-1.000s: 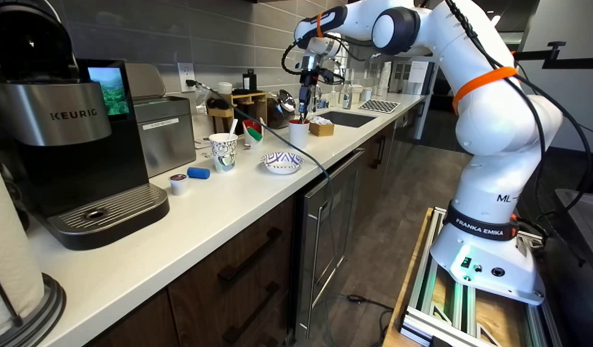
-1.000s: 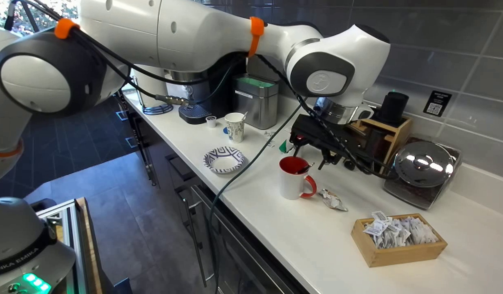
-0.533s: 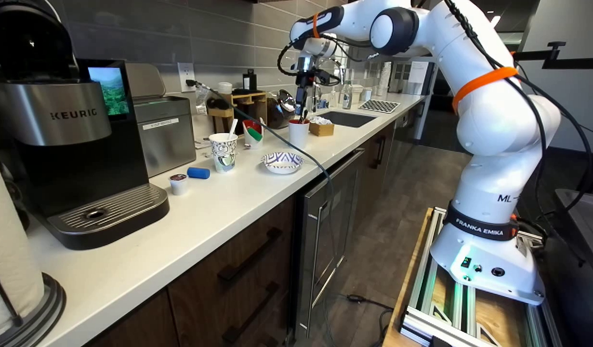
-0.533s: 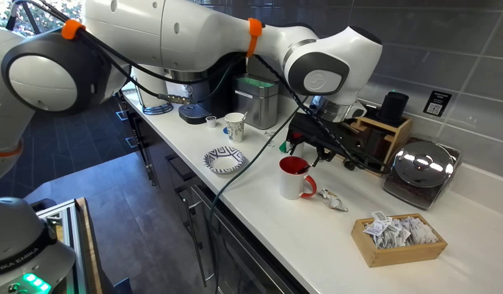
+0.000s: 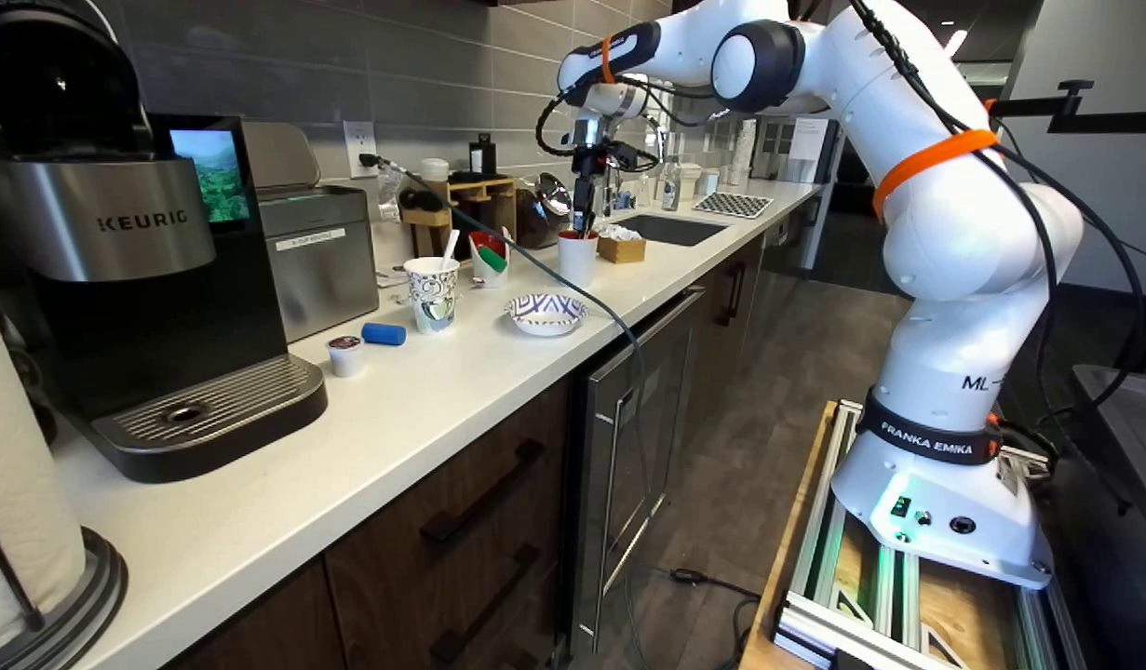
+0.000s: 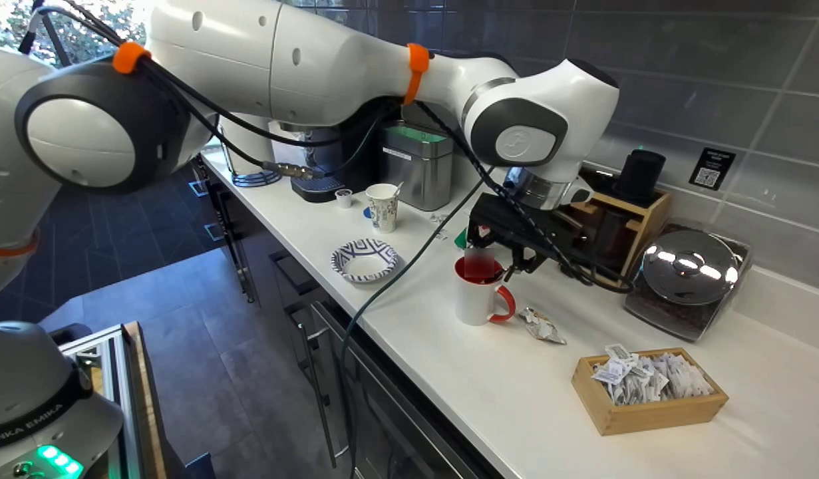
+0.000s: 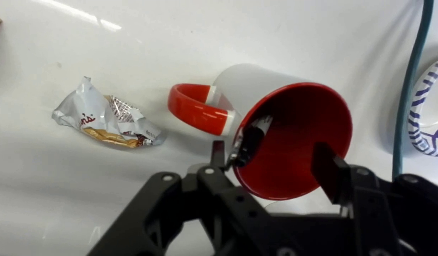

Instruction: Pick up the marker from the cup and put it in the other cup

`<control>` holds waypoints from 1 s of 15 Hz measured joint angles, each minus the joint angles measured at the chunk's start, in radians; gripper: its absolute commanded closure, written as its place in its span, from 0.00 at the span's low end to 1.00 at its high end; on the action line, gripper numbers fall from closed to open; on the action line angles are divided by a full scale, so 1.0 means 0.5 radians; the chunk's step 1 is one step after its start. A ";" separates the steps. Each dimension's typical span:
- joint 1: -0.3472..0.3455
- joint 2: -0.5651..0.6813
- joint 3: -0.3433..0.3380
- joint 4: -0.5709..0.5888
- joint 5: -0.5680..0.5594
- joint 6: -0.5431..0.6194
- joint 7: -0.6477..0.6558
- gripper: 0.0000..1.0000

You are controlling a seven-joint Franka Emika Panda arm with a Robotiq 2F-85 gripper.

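The marker point(image 7: 253, 139) leans inside the red-lined mug point(image 7: 256, 83), dark end at the rim near the handle, its pale part clear only in the wrist view. In an exterior view the arm point(image 5: 973, 256) reads FRANKA EMIKA at its base and the coffee maker point(image 5: 107, 219) KEURIG. The gripper point(image 7: 270, 160) has its fingers spread apart at the mug's mouth. The wrist view alone makes out "n's" on the crumpled wrapper point(image 7: 106, 115).
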 measured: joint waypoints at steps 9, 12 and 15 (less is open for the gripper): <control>0.001 0.005 -0.023 0.003 -0.011 0.000 0.040 0.95; 0.001 0.005 -0.025 0.006 -0.011 0.000 0.049 0.84; 0.001 0.002 -0.025 0.011 -0.011 0.000 0.050 0.95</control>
